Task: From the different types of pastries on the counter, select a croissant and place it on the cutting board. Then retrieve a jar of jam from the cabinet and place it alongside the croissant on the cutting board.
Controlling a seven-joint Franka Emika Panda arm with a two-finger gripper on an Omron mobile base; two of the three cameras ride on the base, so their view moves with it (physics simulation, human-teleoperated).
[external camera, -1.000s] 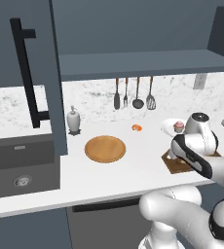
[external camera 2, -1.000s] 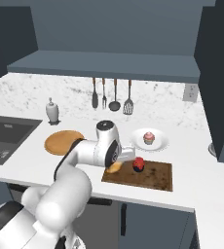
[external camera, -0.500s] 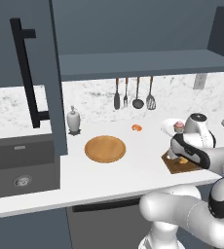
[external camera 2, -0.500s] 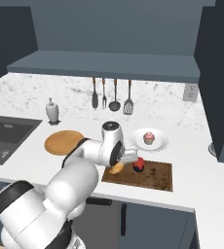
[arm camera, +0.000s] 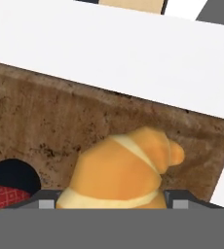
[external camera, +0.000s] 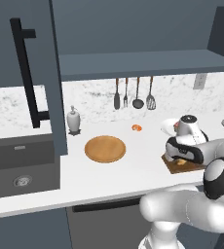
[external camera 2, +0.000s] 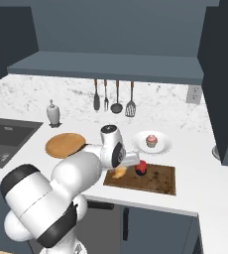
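White counter [external camera 2: 195, 173] carries the board [external camera 2: 158, 178], croissant [arm camera: 126, 170] and jar [external camera 2: 141, 167] both on it (jar just beside). Gripper [external camera 2: 136, 161] low over them, finger state unclear. You're at the finish: lift clear.

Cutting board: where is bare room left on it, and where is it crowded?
The dark brown wooden cutting board is bare across its half nearer the tall cabinet side. Its other end is crowded: golden-brown croissant, dark-red jam jar and the gripper.
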